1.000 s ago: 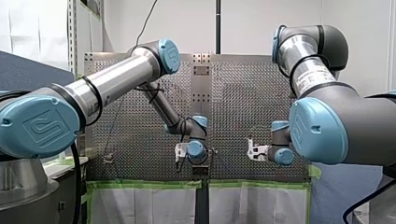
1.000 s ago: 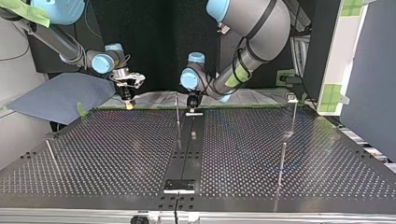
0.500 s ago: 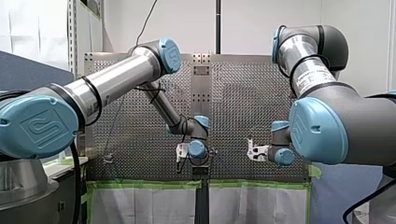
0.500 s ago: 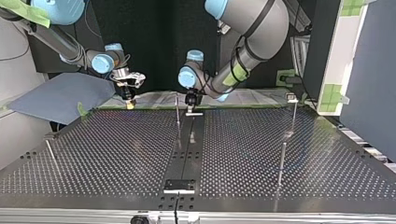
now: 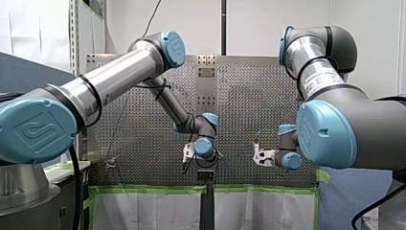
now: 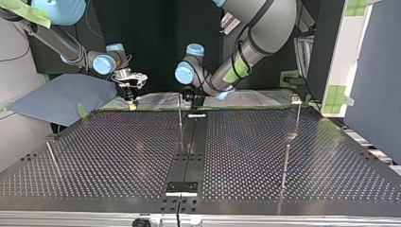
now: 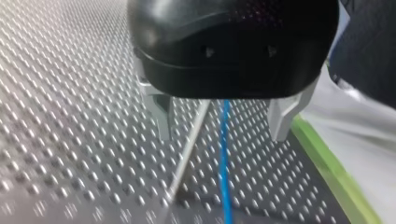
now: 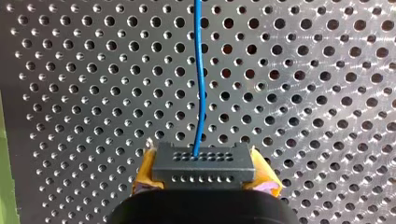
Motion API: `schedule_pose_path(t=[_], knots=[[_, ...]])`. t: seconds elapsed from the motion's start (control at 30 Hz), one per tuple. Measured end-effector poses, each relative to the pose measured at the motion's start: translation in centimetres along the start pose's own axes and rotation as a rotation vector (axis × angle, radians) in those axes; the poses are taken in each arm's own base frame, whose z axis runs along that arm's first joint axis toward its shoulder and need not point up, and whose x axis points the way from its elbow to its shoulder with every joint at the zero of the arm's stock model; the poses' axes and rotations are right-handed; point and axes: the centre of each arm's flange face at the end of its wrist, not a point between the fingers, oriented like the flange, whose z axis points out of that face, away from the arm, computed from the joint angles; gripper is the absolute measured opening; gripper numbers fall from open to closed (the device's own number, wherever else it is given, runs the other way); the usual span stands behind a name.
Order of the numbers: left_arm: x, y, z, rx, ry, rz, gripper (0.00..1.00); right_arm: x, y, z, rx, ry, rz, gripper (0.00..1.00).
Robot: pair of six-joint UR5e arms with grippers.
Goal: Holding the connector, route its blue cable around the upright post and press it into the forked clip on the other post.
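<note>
My right gripper [image 8: 205,173] clenched the black connector [image 8: 204,163] between yellow pads near the green-taped edge of the table [image 8: 303,93]; its blue cable [image 8: 201,93] ran between the spread fingers of my left gripper [image 7: 222,122], beside the post [image 7: 187,144]

The black connector [image 8: 203,163], with two rows of holes in its face, is clamped between yellow pads [image 8: 145,173]. The blue cable [image 8: 201,88] leaves that face, runs over the worktop [image 8: 303,93] and passes just beside the thin upright post [image 7: 187,149].
</note>
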Motion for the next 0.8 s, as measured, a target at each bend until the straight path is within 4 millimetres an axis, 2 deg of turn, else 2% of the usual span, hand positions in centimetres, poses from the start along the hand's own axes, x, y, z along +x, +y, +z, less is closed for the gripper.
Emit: schedule_pose_path(t=[0.17, 0.4, 0.8], knots=[[-0.7, -0.6, -2.2, 0.041, 0.023, 0.029, 1.00, -0.1, -0.1, -0.1, 0.002, -0.005, 0.002, 0.00], [0.4, -1.3, -4.3, 0.066, 0.057, 0.054, 1.00, -0.1, -0.1, -0.1, 0.004, -0.012, 0.004, 0.00], [0.7, -2.9, -5.2, 0.090, 0.038, 0.047, 1.00, -0.3, 0.0, -0.2, 0.005, -0.014, 0.006, 0.00]])
